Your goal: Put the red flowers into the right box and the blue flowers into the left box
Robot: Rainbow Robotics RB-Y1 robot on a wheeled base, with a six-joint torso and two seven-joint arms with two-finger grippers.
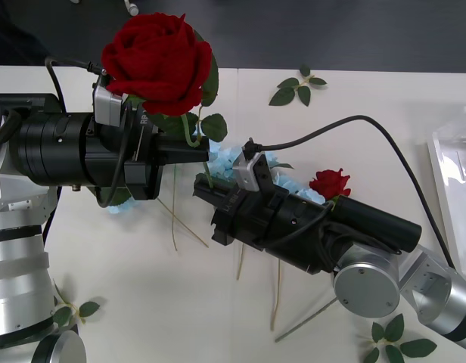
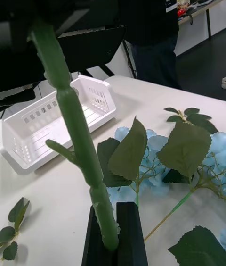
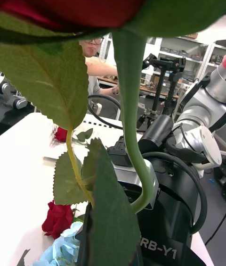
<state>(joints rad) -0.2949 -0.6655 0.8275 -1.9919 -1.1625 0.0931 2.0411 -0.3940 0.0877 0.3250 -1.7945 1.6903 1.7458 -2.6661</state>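
Observation:
A red rose (image 1: 157, 60) stands high over the left side of the table, its stem (image 2: 75, 120) running down through both grippers. My left gripper (image 1: 205, 155) is shut on the stem just below the leaves. My right gripper (image 1: 204, 185), black-fingered, is shut on the same stem (image 3: 129, 120) a little lower. Pale-blue flowers (image 1: 237, 162) lie on the table under the two grippers, and more of them (image 2: 155, 145) show beside the stem. Another red rose (image 1: 329, 184) lies beyond my right arm. The right box (image 1: 454, 189) sits at the table's right edge. The left box (image 2: 56, 120), white and slotted, lies beyond the blue flowers.
Loose leaf sprigs lie at the far middle (image 1: 297, 87), the near right (image 1: 396, 340) and the near left (image 1: 74, 310). Thin bare stems (image 1: 277, 295) trail over the middle of the table. A black cable (image 1: 354, 125) arcs over my right arm.

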